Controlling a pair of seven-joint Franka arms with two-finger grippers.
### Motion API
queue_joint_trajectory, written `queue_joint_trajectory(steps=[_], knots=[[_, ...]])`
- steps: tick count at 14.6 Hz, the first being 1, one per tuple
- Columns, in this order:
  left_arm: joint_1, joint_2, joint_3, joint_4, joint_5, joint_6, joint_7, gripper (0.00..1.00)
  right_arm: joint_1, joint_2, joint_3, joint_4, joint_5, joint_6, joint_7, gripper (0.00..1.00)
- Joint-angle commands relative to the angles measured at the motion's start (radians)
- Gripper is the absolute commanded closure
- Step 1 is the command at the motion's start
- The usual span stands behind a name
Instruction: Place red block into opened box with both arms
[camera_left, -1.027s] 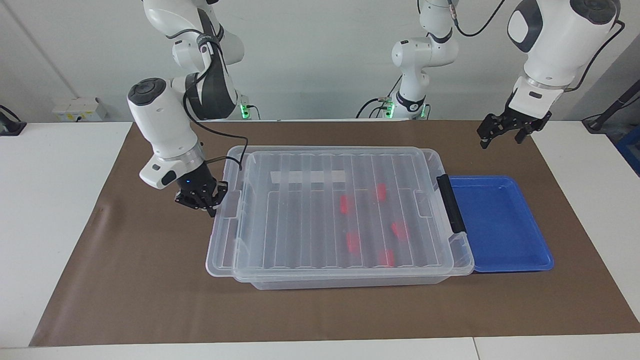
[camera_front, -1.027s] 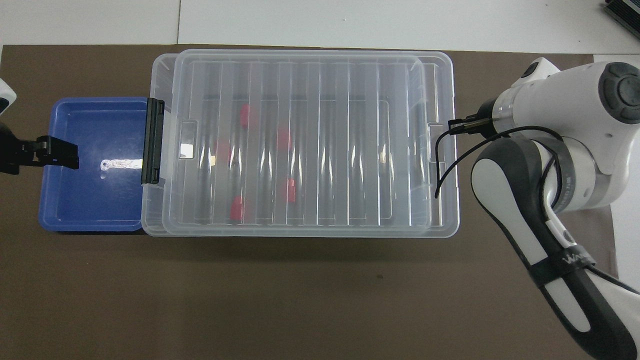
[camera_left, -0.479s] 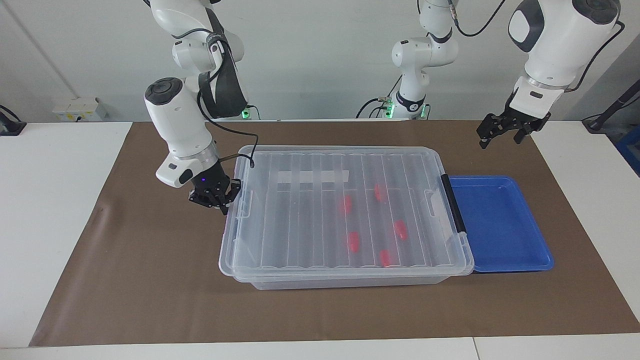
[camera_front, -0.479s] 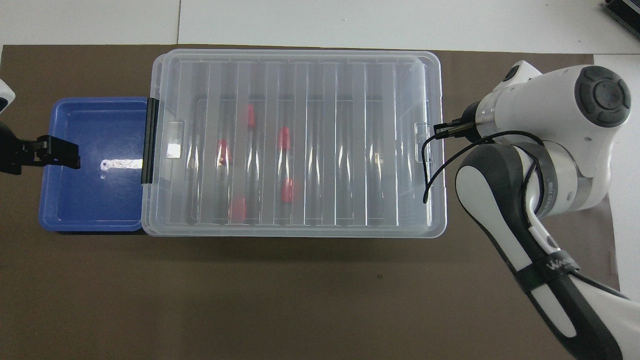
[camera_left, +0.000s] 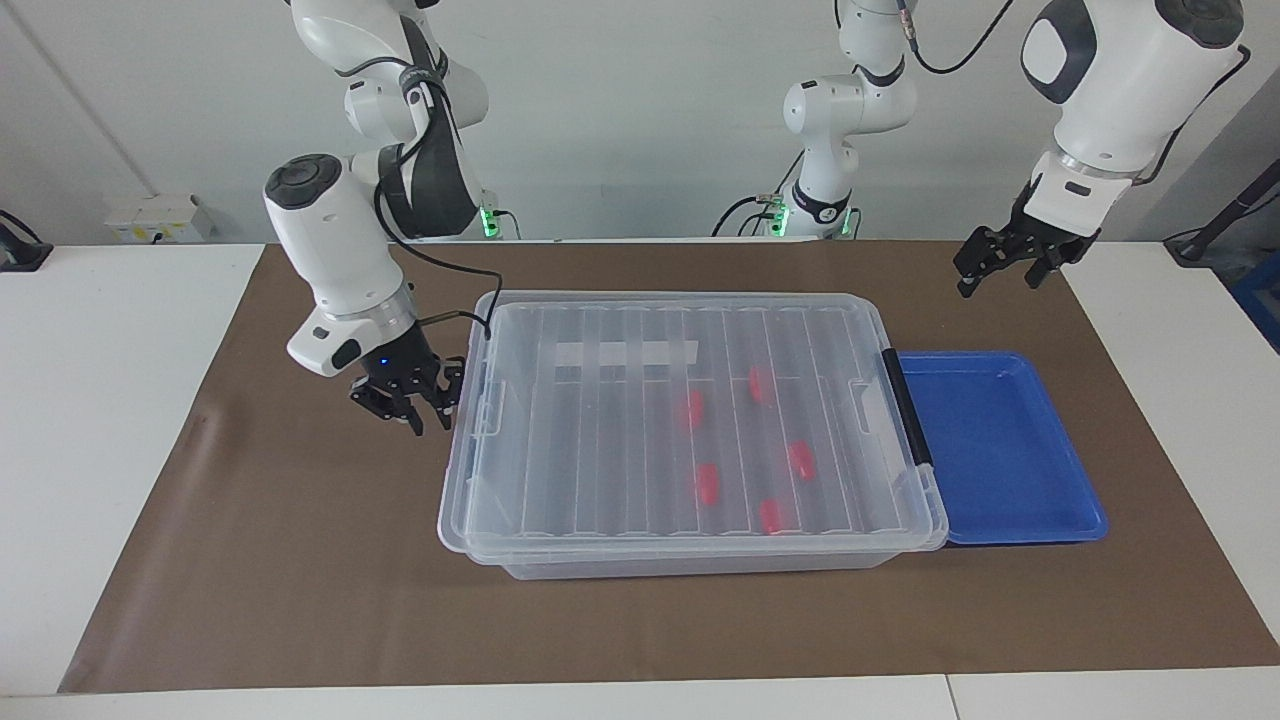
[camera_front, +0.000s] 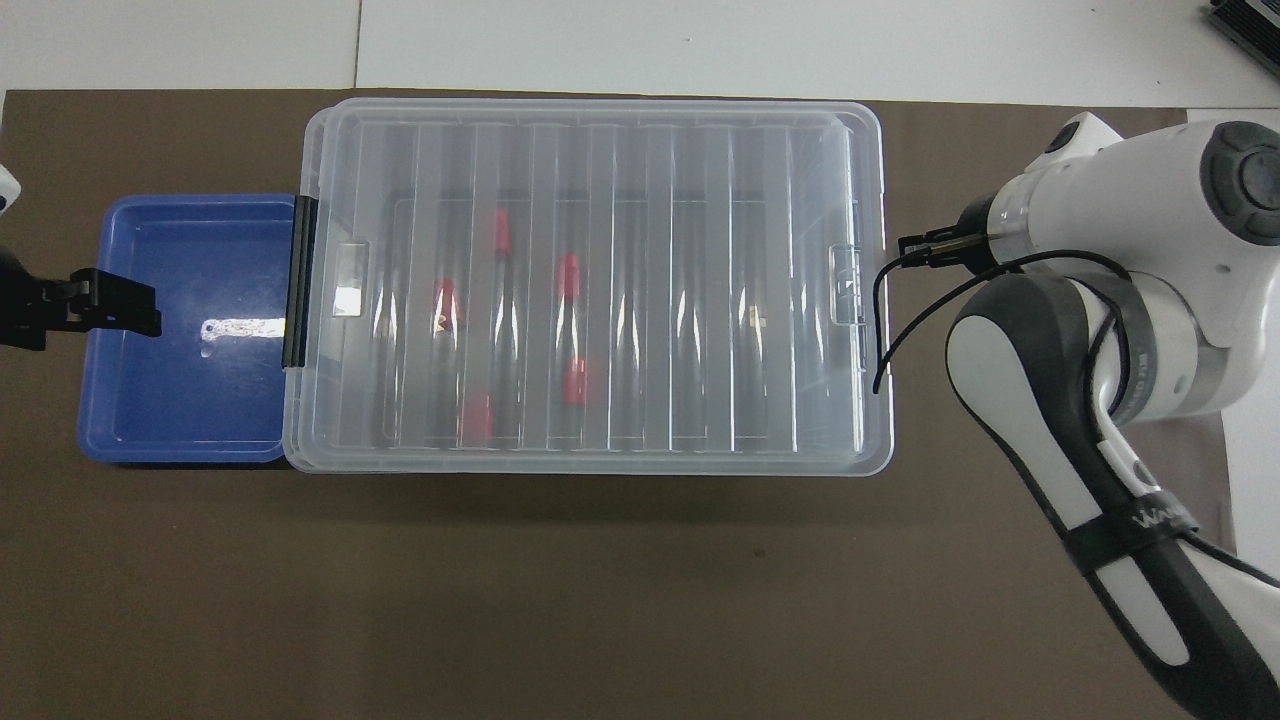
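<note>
The clear box (camera_left: 560, 540) (camera_front: 880, 300) stands mid-mat with its ribbed lid (camera_left: 600, 420) (camera_front: 700, 200) lying squarely on it. Through the lid I see several red blocks inside, such as one red block (camera_left: 691, 409) (camera_front: 568, 275). My right gripper (camera_left: 405, 398) hangs just off the box's end toward the right arm, open, a small gap from the lid and holding nothing; in the overhead view its black fingers show beside the lid's edge. My left gripper (camera_left: 1000, 272) (camera_front: 140, 305) waits open and empty in the air over the mat beside the blue tray.
A shallow blue tray (camera_left: 1000, 450) (camera_front: 180, 400) lies against the box's end toward the left arm, by the black handle (camera_left: 905, 420) (camera_front: 303, 280). Brown mat (camera_left: 250, 520) surrounds the box, with white table past its edges.
The lid slid toward the left arm's end and now sits square on the box. My right gripper let go, opened and drew back from the lid. The left arm stayed put.
</note>
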Motion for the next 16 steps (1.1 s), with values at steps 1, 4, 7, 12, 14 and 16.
queue_joint_trajectory(steps=[1, 4, 7, 12, 14, 16], knots=[[0.018, -0.025, -0.006, -0.027, -0.020, 0.020, -0.004, 0.00, -0.012, -0.063, -0.022, 0.031, -0.103, -0.108, 0.067, 0.00], [0.016, -0.025, -0.006, -0.028, -0.020, 0.026, -0.016, 0.00, -0.021, -0.132, -0.023, 0.083, -0.142, -0.303, 0.150, 0.00], [0.016, -0.026, -0.006, -0.031, -0.020, 0.028, -0.016, 0.00, -0.075, -0.165, -0.023, 0.170, -0.129, -0.498, 0.156, 0.00], [0.016, -0.026, -0.006, -0.033, -0.020, 0.028, -0.017, 0.00, -0.100, -0.186, -0.020, 0.203, -0.105, -0.612, 0.159, 0.00], [0.016, -0.026, -0.006, -0.033, -0.020, 0.028, -0.017, 0.00, -0.101, -0.189, -0.020, 0.198, -0.093, -0.615, 0.153, 0.00], [0.015, -0.026, -0.006, -0.033, -0.020, 0.028, -0.019, 0.00, -0.098, -0.191, -0.017, 0.200, -0.086, -0.644, 0.152, 0.00]])
